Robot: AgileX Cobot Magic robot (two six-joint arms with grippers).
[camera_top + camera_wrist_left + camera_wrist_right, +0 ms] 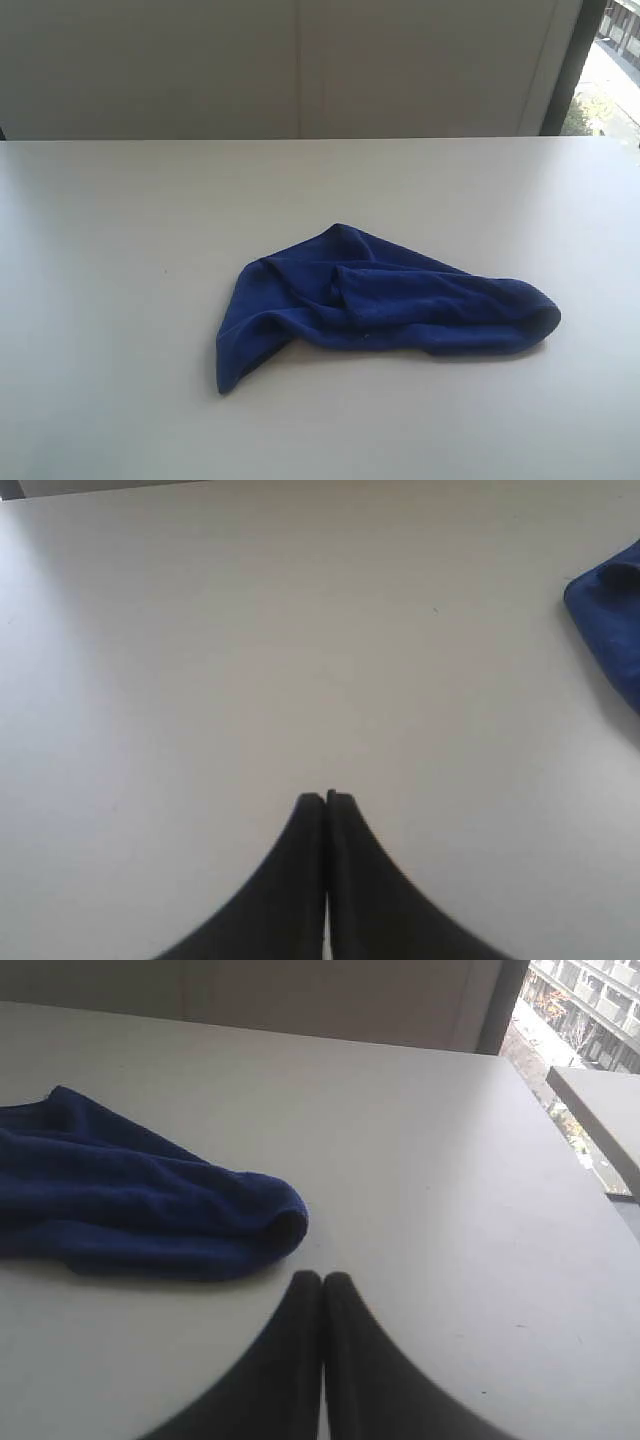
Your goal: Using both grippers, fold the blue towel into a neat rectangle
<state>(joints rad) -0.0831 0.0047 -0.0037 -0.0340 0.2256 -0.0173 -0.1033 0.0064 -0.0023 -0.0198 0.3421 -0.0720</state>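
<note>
the blue towel [380, 300] lies crumpled near the middle of the desk [120, 250], away from its far edge. only the wrist views show the claws: the left gripper [326, 798] and right gripper [322, 1278] are both clenched on nothing, and the right one is well above the desk, short of the towel.

towel [385, 300]: I see it on the table [120, 300].
left pincer [327, 798]: well left of the towel.
right pincer [322, 1278]: well above the table, short of the towel.

The left gripper [326, 798] was closed tight, holding nothing. The right gripper [321, 1278] looked closed too, its black fingers pressed together
</note>
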